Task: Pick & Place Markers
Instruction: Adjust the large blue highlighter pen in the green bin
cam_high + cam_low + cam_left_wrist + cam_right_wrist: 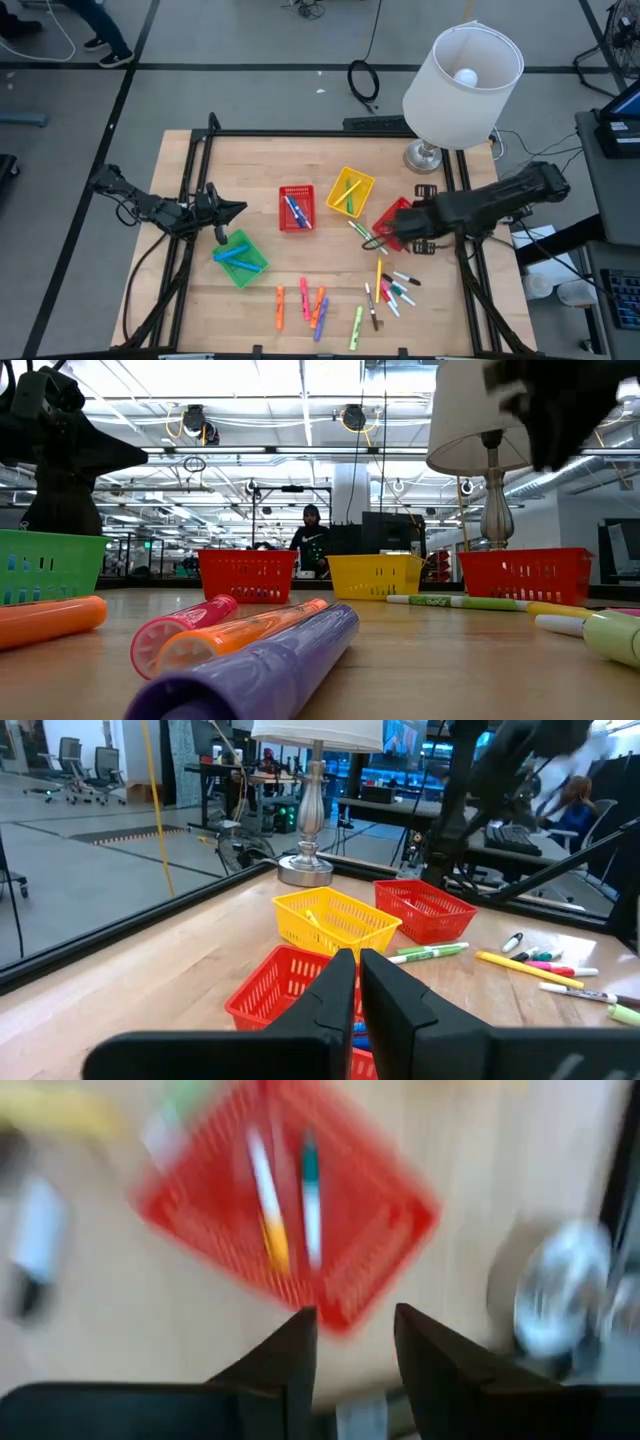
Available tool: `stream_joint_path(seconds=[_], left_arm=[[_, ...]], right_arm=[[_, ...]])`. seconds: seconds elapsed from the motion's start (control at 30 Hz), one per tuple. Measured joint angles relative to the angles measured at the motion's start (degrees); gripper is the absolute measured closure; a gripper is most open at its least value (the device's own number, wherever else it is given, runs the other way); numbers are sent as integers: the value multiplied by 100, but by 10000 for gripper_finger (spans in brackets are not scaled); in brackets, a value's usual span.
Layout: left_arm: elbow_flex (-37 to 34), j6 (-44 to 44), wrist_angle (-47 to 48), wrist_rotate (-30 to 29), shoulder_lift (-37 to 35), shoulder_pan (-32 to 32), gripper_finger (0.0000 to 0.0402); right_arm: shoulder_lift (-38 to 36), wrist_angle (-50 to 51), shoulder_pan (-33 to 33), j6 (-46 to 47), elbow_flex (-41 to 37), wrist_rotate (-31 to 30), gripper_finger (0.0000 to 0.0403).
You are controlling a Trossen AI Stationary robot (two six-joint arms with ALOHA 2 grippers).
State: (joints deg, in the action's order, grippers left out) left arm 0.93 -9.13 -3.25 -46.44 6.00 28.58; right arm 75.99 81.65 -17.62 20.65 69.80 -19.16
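Observation:
Loose markers lie on the wooden table: a mixed cluster (393, 288) near the right, an orange, pink and purple group (305, 305) by the near edge, and a green one (357, 326). In the low view the purple marker (262, 668) lies closest. My left gripper (222, 212) (358, 982) hovers shut and empty above the green basket (240, 258), which holds blue markers. My right gripper (418, 216) (355, 1340) is open and empty over the right-hand red basket (290, 1210), which holds two markers (268, 1200).
A central red basket (296, 208) holds blue markers, and a yellow basket (349, 192) holds one or two. A table lamp (460, 70) stands on its base (425, 155) at the far right corner. A green-and-white marker (358, 231) lies left of the right red basket.

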Motion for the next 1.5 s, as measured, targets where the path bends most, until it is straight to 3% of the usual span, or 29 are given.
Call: stream_joint_path(seconds=[0.1, 0.2, 0.33, 0.43, 0.53, 0.7, 0.87, 1.07, 1.23, 1.5], left_arm=[[-2, 20, 0, 0, 0, 0, 376], [-2, 20, 1, 0, 0, 0, 376], [-2, 24, 2, 0, 0, 0, 376], [-2, 37, 2, 2, 0, 1, 376], [-2, 29, 2, 1, 0, 1, 376], [-2, 35, 2, -2, 0, 1, 376], [-2, 197, 2, -4, 0, 1, 376], [-7, -461, 13, -400, 0, 0, 376], [-7, -378, 15, -420, 0, 0, 376], [-7, -129, 44, -574, 0, 0, 376]], right_arm=[[-895, -1580, -480, -517, -196, -334, 300], [-2002, -3978, -883, -1492, -903, -294, 323], [-3335, -6820, -1028, -2351, -2373, 223, 362], [-3950, -8288, -964, -2635, -3420, 737, 393], [-4313, -9290, -954, -2973, -4274, 1195, 397], [-4681, -9607, -747, -2745, -4796, 767, 401], [-4739, -9944, -635, -2634, -5084, 1170, 400], [-4727, -10985, -605, -2890, -5752, 1157, 402], [-4729, -11809, -604, -3021, -6291, 1152, 402], [-4817, -11967, -554, -3008, -6537, 1023, 402]])
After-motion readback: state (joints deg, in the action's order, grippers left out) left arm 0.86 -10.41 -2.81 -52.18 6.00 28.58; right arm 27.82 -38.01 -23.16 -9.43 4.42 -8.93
